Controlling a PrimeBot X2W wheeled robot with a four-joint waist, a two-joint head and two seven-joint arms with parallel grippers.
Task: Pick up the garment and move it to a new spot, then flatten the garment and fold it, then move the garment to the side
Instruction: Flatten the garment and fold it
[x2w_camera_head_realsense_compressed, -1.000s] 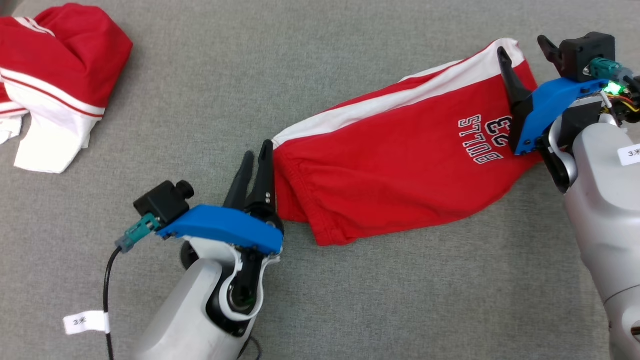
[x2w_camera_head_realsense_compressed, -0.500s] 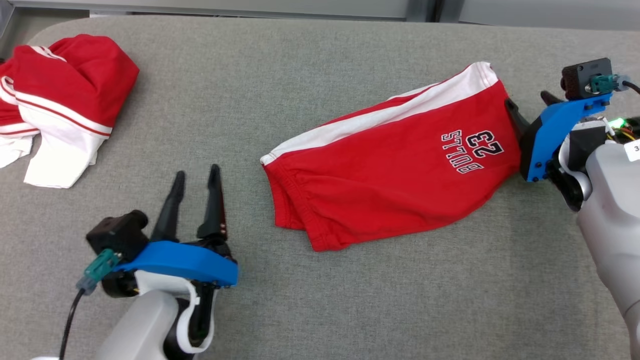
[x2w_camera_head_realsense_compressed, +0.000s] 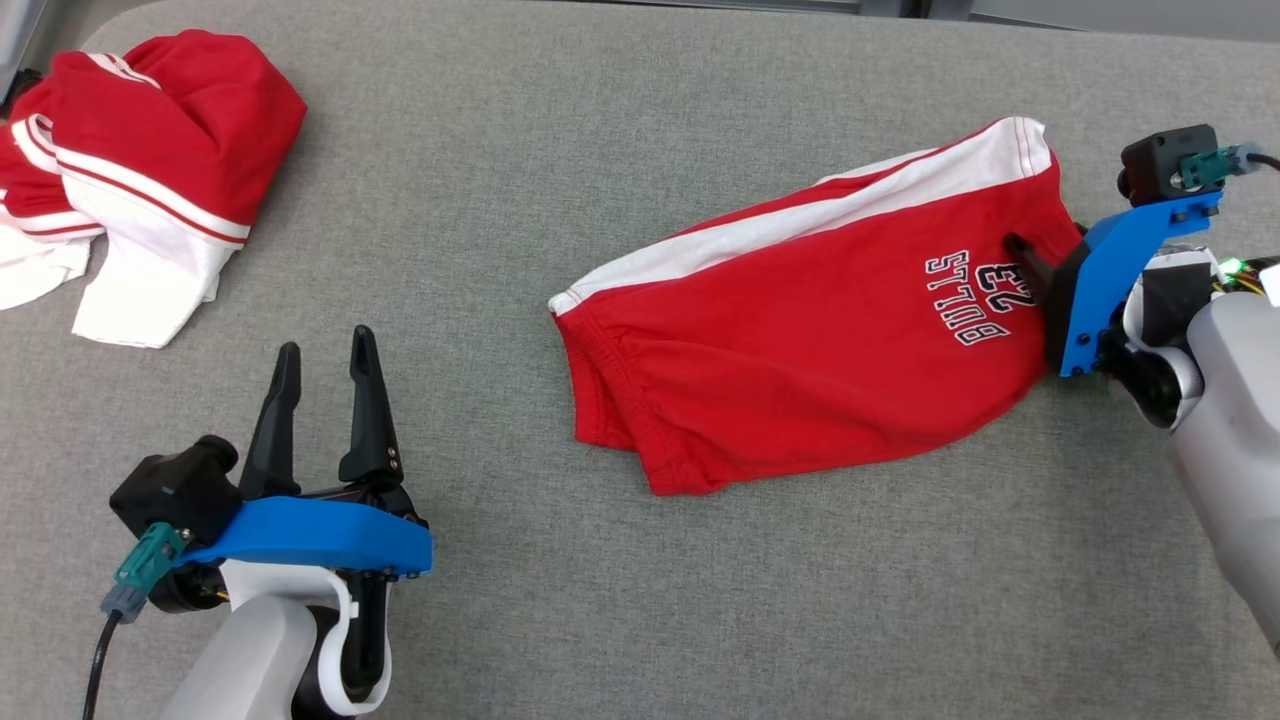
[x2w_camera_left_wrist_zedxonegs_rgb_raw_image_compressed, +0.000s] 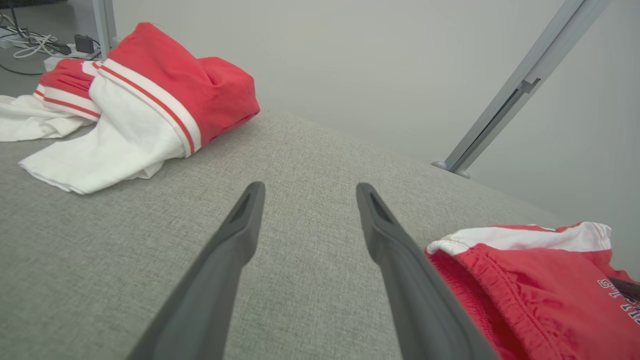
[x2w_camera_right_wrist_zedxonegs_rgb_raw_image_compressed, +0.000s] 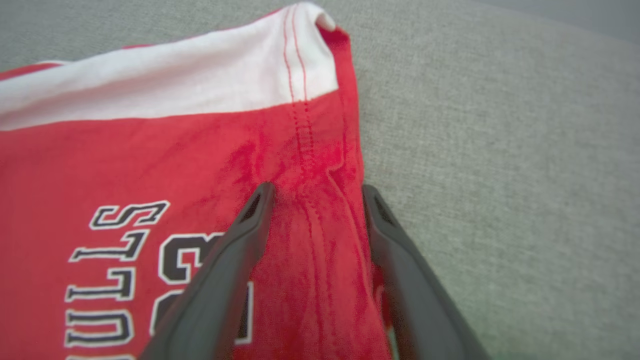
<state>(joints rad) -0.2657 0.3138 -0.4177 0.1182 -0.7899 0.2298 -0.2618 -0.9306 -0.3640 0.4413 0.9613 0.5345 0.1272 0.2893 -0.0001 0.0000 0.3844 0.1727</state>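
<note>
Plainly, the red garment (x2w_camera_head_realsense_compressed: 800, 340) reads "BULLS 23" sideways.

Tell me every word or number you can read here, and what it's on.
"BULLS": on the red shorts, sideways in the head view.
"23": beside it on the shorts, partly covered by the right gripper.
Nothing else is readable.
</note>
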